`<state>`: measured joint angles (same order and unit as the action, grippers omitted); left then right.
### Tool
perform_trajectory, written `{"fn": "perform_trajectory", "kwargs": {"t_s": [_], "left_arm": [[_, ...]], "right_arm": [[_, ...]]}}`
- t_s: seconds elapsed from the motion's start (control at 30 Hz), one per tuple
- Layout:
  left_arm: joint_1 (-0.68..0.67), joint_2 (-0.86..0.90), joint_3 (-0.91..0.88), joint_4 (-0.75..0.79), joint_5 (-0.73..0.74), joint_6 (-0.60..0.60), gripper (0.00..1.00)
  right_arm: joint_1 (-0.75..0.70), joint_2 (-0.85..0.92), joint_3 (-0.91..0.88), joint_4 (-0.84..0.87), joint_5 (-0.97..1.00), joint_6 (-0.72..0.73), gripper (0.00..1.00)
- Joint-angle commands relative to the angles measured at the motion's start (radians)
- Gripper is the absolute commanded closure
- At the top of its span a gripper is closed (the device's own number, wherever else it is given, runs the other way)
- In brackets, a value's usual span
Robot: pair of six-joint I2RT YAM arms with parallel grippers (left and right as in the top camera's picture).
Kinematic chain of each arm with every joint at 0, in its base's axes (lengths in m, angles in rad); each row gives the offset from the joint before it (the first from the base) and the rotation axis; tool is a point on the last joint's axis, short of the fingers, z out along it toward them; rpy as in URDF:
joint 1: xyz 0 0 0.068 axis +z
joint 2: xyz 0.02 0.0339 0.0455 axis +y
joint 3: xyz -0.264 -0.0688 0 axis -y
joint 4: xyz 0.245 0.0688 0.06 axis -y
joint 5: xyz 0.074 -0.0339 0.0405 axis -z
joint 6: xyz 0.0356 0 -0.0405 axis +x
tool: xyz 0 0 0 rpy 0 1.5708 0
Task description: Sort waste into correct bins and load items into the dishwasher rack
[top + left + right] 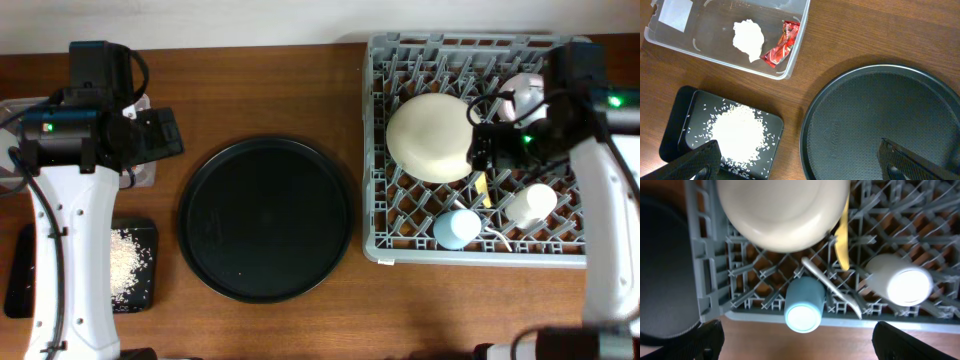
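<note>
Filling the right side of the overhead view, the grey dishwasher rack already carries everything meant for it. The round black tray in the centre of the table is bare. The cream plate leans in the rack's upper left. At the upper left of the left wrist view, the clear tub holds the dry rubbish. Below it, the shallow black tray holds the food scraps.

The white cup and the blue cup lie along the rack's lower edge. The small pinkish bowl sits at its upper right, partly hidden by the arm. The yellow knife rests just beside the plate, and the white fork lies slanted between the two cups.

Inside the tub, the white tissue and the red wrapper lie side by side. The rice is heaped in the black tray, with a few grains scattered around the pile.

The left claw hangs over the table's left side with its jaws wide apart and empty. The right claw hangs over the rack, likewise spread and holding nothing.

By my reading, sorting and loading are finished, with nothing visibly left to move.
</note>
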<state>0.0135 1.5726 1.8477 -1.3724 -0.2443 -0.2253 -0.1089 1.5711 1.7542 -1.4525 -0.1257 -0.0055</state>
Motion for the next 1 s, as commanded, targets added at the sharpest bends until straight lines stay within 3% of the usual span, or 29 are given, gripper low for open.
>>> {"fn": "perform_trajectory", "kwargs": {"t_s": [0.0,0.27,0.57,0.7,0.8,0.9,0.97], "left_arm": [[0.002,-0.002,0.008,0.002,-0.011,-0.006,0.01],[0.002,-0.002,0.008,0.002,-0.011,-0.006,0.01],[0.002,-0.002,0.008,0.002,-0.011,-0.006,0.01],[0.002,-0.002,0.008,0.002,-0.011,-0.006,0.01],[0.002,-0.002,0.008,0.002,-0.011,-0.006,0.01],[0.002,-0.002,0.008,0.002,-0.011,-0.006,0.01],[0.003,-0.002,0.008,0.002,-0.011,-0.006,0.01]], "right_arm": [[0.000,-0.204,0.012,0.004,0.044,-0.017,0.02],[0.159,-0.719,0.011,0.032,0.111,-0.016,0.02],[0.161,-1.226,-0.104,0.011,0.054,-0.016,0.02],[0.161,-1.439,-0.403,0.095,0.050,-0.013,0.02],[0.161,-1.566,-0.651,0.287,0.047,-0.013,0.02],[0.161,-1.566,-0.807,0.451,0.035,-0.013,0.02],[0.161,-1.566,-0.939,0.660,0.028,-0.013,0.02]]}}
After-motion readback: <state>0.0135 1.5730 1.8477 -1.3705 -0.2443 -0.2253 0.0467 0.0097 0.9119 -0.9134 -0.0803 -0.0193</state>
